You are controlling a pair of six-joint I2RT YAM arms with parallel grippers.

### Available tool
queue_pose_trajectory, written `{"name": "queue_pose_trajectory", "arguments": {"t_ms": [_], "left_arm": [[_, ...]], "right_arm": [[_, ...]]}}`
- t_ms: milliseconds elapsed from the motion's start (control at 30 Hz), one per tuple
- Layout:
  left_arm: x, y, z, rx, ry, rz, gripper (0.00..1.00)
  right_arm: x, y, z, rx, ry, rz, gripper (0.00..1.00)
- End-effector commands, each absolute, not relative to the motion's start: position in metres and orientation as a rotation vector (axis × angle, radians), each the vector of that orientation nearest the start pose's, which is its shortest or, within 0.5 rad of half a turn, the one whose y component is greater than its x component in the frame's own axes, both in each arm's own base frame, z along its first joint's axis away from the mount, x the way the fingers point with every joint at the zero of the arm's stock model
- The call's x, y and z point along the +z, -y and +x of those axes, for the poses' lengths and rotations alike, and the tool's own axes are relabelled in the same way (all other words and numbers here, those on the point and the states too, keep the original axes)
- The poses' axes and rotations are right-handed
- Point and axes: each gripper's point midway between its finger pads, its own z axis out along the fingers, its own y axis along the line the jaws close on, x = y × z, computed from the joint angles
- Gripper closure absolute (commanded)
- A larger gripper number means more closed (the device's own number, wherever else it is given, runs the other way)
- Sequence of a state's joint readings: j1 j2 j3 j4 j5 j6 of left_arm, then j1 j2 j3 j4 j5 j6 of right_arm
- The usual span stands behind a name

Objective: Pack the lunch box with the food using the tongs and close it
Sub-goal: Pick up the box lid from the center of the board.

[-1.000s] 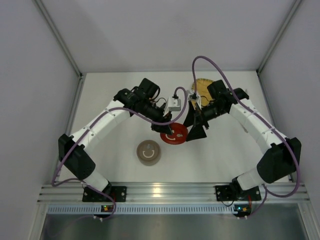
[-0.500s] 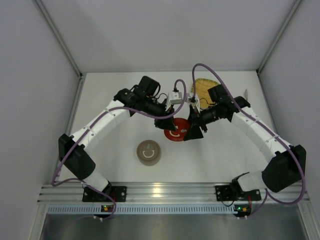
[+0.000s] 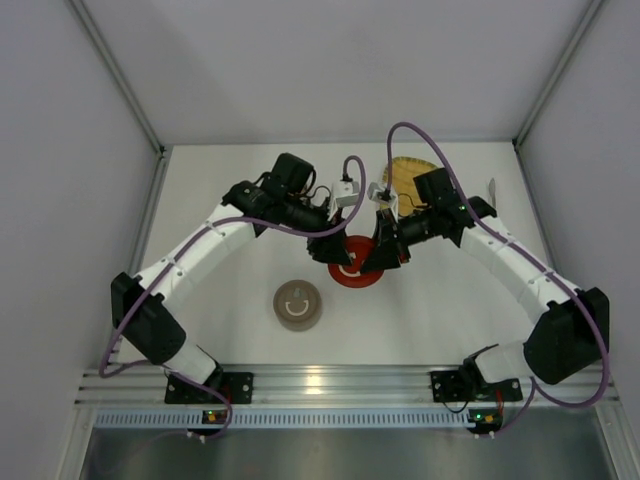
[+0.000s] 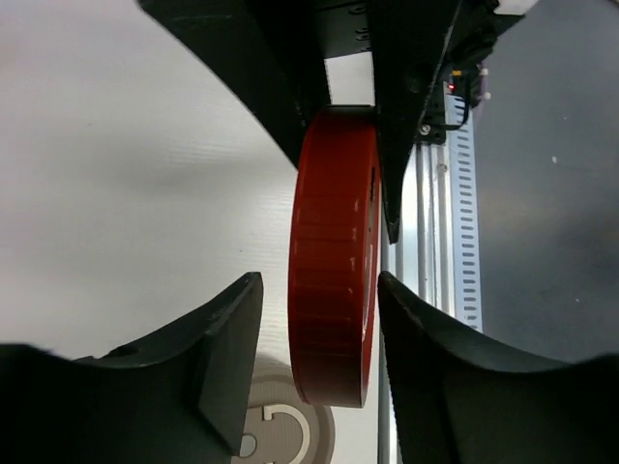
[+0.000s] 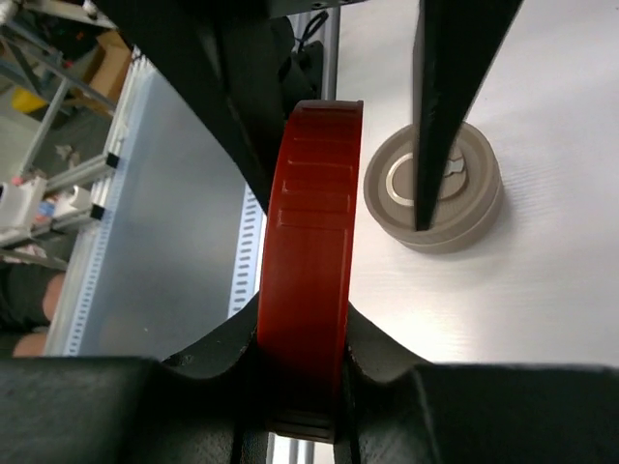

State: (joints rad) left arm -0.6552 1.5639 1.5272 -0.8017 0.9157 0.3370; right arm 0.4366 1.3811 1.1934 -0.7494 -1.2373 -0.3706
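A red round lunch box part [image 3: 355, 270] hangs above the table between both grippers. My right gripper [image 5: 305, 338] is shut on its rim [image 5: 309, 222], both fingers pressed to its flat faces. Facing it, my left gripper [image 4: 319, 290] is open around the same red piece [image 4: 334, 271], with a gap on each side. In the top view my left gripper [image 3: 335, 250] and right gripper [image 3: 378, 255] meet over it. A beige round tin [image 3: 298, 304] rests on the table nearby. A slim silver piece, likely the tongs [image 3: 492, 187], lies at the far right. The food is hidden.
A yellow woven tray [image 3: 408, 172] sits at the back, partly under my right arm. The beige tin [image 5: 455, 208] shows beyond the red piece in the right wrist view and below the left fingers [image 4: 280, 435]. The aluminium rail [image 3: 320, 385] runs along the near edge.
The right jaws have closed on the red piece. The left jaws, shut on it before, have opened. The piece shifted slightly to the right and away from the arms.
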Motion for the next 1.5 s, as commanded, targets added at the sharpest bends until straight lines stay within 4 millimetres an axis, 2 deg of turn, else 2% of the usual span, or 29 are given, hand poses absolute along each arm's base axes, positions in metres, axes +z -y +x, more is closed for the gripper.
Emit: {"name": "queue_pose_trajectory", "arguments": {"t_ms": [0, 33, 67, 100, 133, 167, 200, 233, 267, 367, 400, 500, 600, 700, 800, 967, 1167, 1467], "left_arm": [[0.291, 0.311, 0.237, -1.023, -1.716, 1.387, 0.42], [0.31, 0.301, 0.241, -1.0, -1.704, 1.316, 0.14], [0.315, 0.276, 0.265, -0.962, -1.741, 1.191, 0.02], [0.334, 0.265, 0.279, -0.952, -1.678, 1.115, 0.02], [0.344, 0.251, 0.289, -0.938, -1.678, 1.029, 0.02], [0.356, 0.231, 0.302, -0.922, -1.719, 0.862, 0.02], [0.357, 0.218, 0.318, -0.827, -1.767, 0.756, 0.02], [0.355, 0.214, 0.32, -0.801, -1.8, 0.719, 0.02], [0.354, 0.211, 0.32, -0.822, -1.854, 0.642, 0.02], [0.337, 0.222, 0.3, -0.966, -1.91, 0.634, 0.02], [0.324, 0.224, 0.292, -1.012, -1.939, 0.614, 0.02], [0.328, 0.235, 0.289, -1.108, -1.903, 0.537, 0.02], [0.318, 0.245, 0.294, -1.144, -1.924, 0.483, 0.02], [0.318, 0.262, 0.295, -1.158, -1.915, 0.491, 0.11], [0.316, 0.288, 0.291, -1.197, -1.925, 0.53, 0.15], [0.313, 0.31, 0.291, -1.261, -1.919, 0.572, 0.25], [0.314, 0.322, 0.295, -1.307, -1.892, 0.568, 0.34], [0.317, 0.329, 0.304, -1.325, -1.879, 0.556, 0.37]], "right_arm": [[0.267, -0.265, 0.179, 1.597, -1.65, -1.276, 1.0], [0.27, -0.262, 0.186, 1.575, -1.623, -1.256, 1.0], [0.274, -0.26, 0.189, 1.597, -1.658, -1.202, 1.0], [0.276, -0.258, 0.194, 1.597, -1.658, -1.169, 1.0], [0.277, -0.251, 0.2, 1.584, -1.669, -1.114, 1.0], [0.29, -0.252, 0.21, 1.589, -1.657, -1.053, 1.0], [0.293, -0.251, 0.218, 1.565, -1.655, -1.011, 1.0], [0.293, -0.248, 0.221, 1.561, -1.663, -0.962, 1.0], [0.305, -0.248, 0.23, 1.556, -1.635, -0.911, 1.0], [0.303, -0.251, 0.251, 1.555, -1.715, -0.739, 1.0], [0.305, -0.252, 0.261, 1.531, -1.709, -0.699, 1.0], [0.303, -0.253, 0.274, 1.531, -1.729, -0.587, 1.0], [0.3, -0.254, 0.282, 1.522, -1.758, -0.519, 1.0], [0.299, -0.253, 0.288, 1.488, -1.777, -0.474, 1.0], [0.292, -0.254, 0.289, 1.461, -1.819, -0.455, 1.0], [0.283, -0.255, 0.291, 1.449, -1.849, -0.434, 1.0], [0.282, -0.259, 0.284, 1.477, -1.844, -0.452, 1.0], [0.278, -0.266, 0.278, 1.498, -1.848, -0.481, 1.0]]}}
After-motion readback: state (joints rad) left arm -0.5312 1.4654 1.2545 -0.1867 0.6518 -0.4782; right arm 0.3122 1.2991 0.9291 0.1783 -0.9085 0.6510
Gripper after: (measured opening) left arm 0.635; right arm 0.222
